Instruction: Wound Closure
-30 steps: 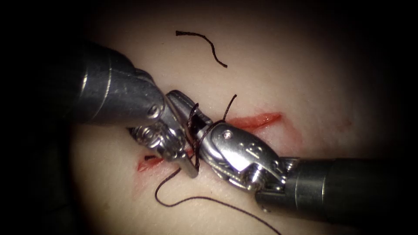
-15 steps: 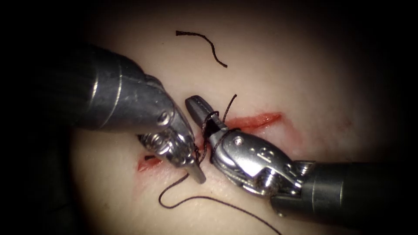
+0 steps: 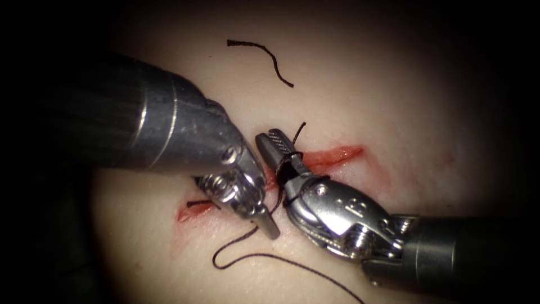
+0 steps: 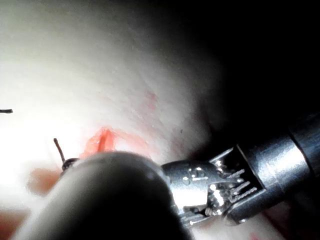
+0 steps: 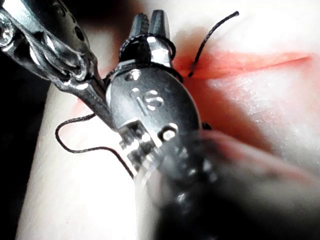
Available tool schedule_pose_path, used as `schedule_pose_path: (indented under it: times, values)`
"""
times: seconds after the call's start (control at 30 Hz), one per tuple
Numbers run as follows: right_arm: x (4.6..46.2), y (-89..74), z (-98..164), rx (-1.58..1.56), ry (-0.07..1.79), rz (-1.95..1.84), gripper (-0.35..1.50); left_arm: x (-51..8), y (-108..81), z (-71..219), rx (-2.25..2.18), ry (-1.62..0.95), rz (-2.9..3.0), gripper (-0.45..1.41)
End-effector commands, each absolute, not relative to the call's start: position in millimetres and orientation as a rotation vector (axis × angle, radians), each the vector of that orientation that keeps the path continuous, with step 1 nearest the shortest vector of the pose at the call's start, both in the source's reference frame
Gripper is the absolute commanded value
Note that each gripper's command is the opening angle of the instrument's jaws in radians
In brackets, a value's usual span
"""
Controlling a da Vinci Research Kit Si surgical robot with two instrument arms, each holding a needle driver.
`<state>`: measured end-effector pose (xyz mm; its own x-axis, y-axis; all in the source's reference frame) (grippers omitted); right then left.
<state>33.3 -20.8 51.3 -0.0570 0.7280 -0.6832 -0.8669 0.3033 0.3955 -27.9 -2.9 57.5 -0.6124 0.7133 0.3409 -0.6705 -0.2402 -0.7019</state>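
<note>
Endoscope view: the left tool (image 3: 269, 225) enters from the upper left of the frame and points down to the cut (image 3: 332, 155) at centre. Its jaws are closed on the thread (image 3: 264, 258) at the tip, just below the cut line. From that grip the thread drops into a small loop at lower centre and trails off toward the lower right edge.

The right tool (image 3: 275, 143) comes in from the lower right, its tip up and left over the cut. Thread is wound around its jaws in loops; the jaws look nearly closed with nothing clearly between them, though the wraps hide part of the gap. In the right wrist view the same wraps circle the right tool (image 5: 149, 22) near its tip, with the left tool (image 5: 107, 117) just beside it.

A short thread tail (image 3: 298, 132) stands up from the cut just right of the right tool's tip. A cut end of thread (image 3: 263, 56) lies loose on the tissue (image 3: 394, 84) at upper centre, well apart from both tools. Red fluid (image 3: 194, 211) marks the cut's left end and right stretch.

No needle identified.
</note>
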Motion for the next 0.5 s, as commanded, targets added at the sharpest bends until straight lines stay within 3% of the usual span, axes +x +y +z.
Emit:
schedule_pose_path:
  times: [0.03,0.5]
  values:
    - [33.9,-20.7,51.6,-0.181,0.945,1.322,0.02,-28.4,-2.9,58.0,-0.063,-1.075,1.955,-0.4]
    - [32.3,-19.8,53.1,-0.191,0.855,1.409,0.05,-29.8,-2.3,59.4,-0.066,-1.056,1.949,-0.35]
